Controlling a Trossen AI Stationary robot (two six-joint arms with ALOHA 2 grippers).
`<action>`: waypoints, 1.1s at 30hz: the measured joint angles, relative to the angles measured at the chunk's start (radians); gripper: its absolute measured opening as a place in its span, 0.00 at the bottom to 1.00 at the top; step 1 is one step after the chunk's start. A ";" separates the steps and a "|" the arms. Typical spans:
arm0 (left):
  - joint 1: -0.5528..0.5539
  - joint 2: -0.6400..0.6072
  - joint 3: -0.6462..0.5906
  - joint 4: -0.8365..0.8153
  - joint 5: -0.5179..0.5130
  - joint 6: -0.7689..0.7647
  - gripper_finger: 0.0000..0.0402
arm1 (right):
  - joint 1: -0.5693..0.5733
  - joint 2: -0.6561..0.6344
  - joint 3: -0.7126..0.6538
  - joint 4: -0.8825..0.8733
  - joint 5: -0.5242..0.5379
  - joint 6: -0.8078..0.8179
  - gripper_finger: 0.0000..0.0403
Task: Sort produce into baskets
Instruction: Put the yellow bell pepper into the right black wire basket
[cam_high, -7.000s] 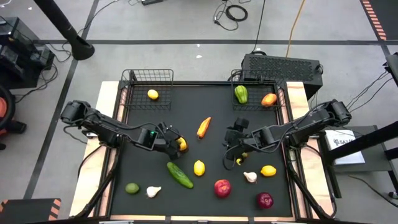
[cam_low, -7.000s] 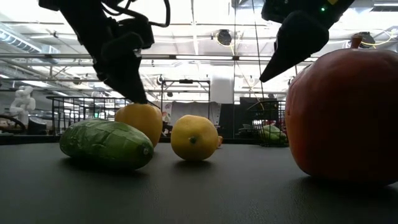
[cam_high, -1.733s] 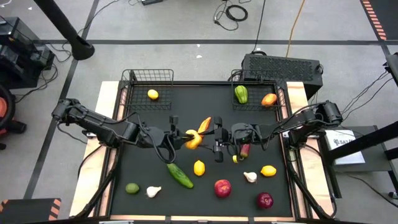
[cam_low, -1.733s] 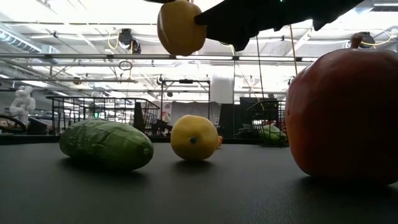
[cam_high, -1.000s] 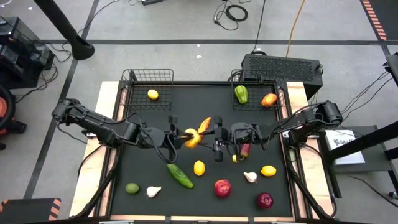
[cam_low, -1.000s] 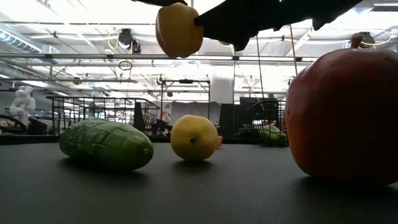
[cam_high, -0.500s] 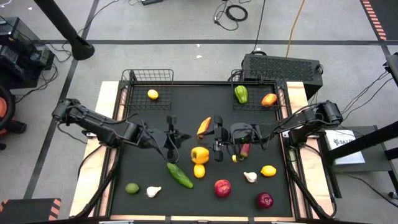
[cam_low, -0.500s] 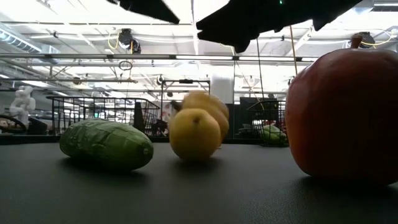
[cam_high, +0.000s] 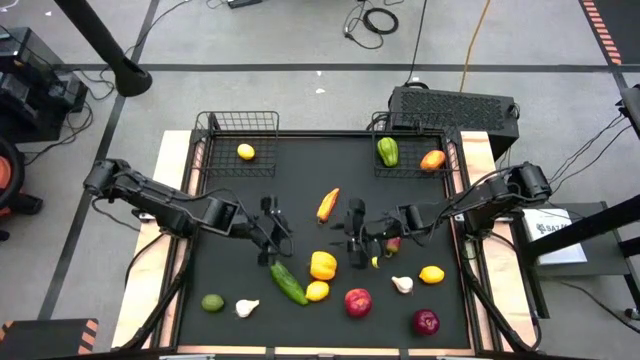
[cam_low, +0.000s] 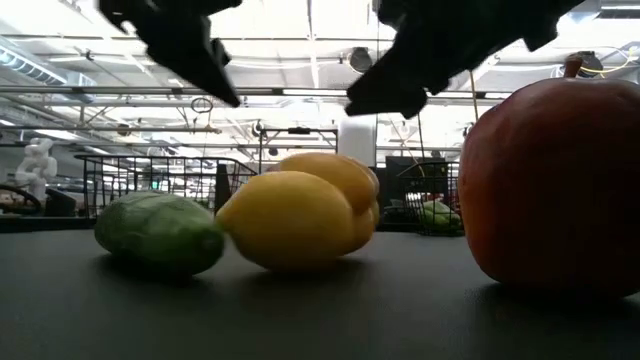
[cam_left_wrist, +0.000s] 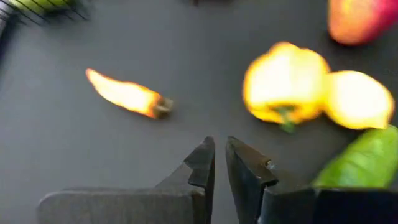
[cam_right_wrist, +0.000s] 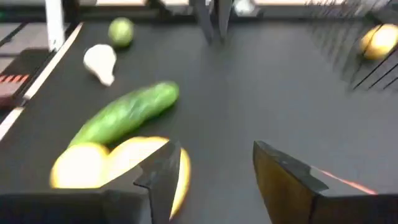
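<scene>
The yellow pepper (cam_high: 322, 265) lies on the black mat, touching a lemon (cam_high: 317, 291) beside the cucumber (cam_high: 288, 283). My left gripper (cam_high: 271, 240) hangs above the mat just left of them, slightly open and holding nothing (cam_left_wrist: 219, 146). My right gripper (cam_high: 356, 245) hangs to their right, open, with nothing between its fingers (cam_right_wrist: 214, 152). The carrot (cam_high: 327, 204) lies between the two grippers toward the far side. The left basket (cam_high: 238, 122) holds a lemon (cam_high: 245, 152). The right basket (cam_high: 447, 170) holds a green pepper (cam_high: 387, 151) and an orange-red fruit (cam_high: 432, 159).
Along the near side lie a lime (cam_high: 212, 302), a garlic (cam_high: 246, 308), a red apple (cam_high: 357, 302), a red onion (cam_high: 425, 322), a second garlic (cam_high: 402, 284) and a lemon (cam_high: 431, 274). A black perforated box (cam_high: 455, 105) stands behind the right basket.
The yellow pepper, which hung in the air between the two grippers' tips, has dropped onto the mat and rolled against the lemon, pushing it toward the near edge. Both grippers have come down and tipped downward, shifting slightly toward the near edge.
</scene>
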 joint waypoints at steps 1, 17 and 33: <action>-0.012 0.000 -0.014 0.003 0.008 -0.021 0.12 | 0.015 0.000 0.000 -0.017 0.000 0.021 0.51; -0.112 0.000 -0.245 0.370 -0.116 -0.127 0.12 | 0.270 0.018 0.126 -0.168 0.333 0.294 0.83; -0.113 0.198 -0.277 0.615 -0.058 -0.009 0.12 | 0.241 0.320 0.440 -0.596 0.402 0.634 0.94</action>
